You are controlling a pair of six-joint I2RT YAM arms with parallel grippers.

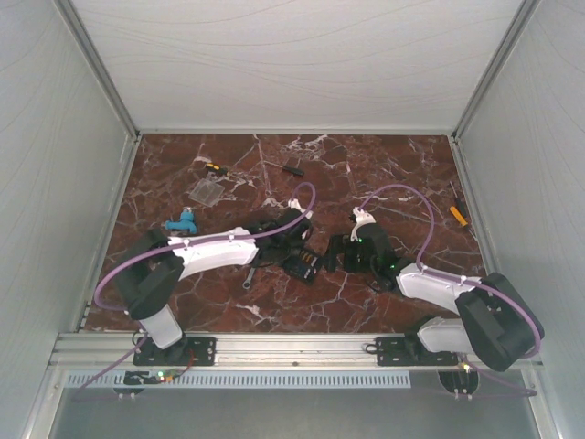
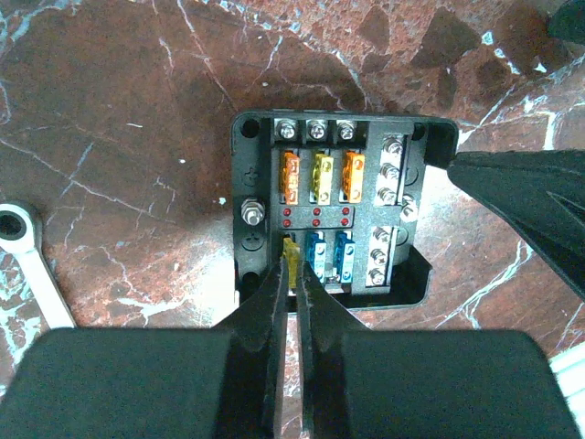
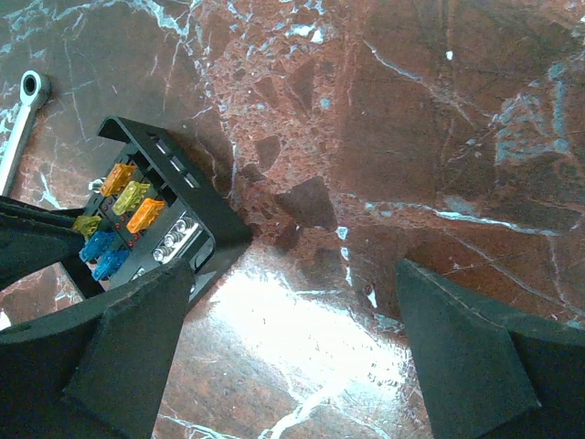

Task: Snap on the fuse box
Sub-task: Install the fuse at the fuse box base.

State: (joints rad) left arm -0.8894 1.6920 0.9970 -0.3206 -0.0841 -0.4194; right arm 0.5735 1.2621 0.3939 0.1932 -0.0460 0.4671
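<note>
Six fuses (image 2: 323,176) were seen seated in the uncovered fuse box (image 2: 259,174), arranged in two rows of three: orange, yellow and orange in one, yellow, blue and blue in the other. The box, black and squarish, with silver screw terminals along two sides and red dots between the rows, was set flat on the red marble table (image 1: 366,165) near its middle, between the two arms. The left gripper (image 2: 292,263) was closed, its tips placed at the yellow fuse of the nearer row; whether that fuse was pinched could not be told. The right gripper (image 3: 292,274) was held wide open, one finger just beside the box. One silver wrench (image 2: 27,265) was seen close by, one clear cover (image 1: 208,190) well apart.
</note>
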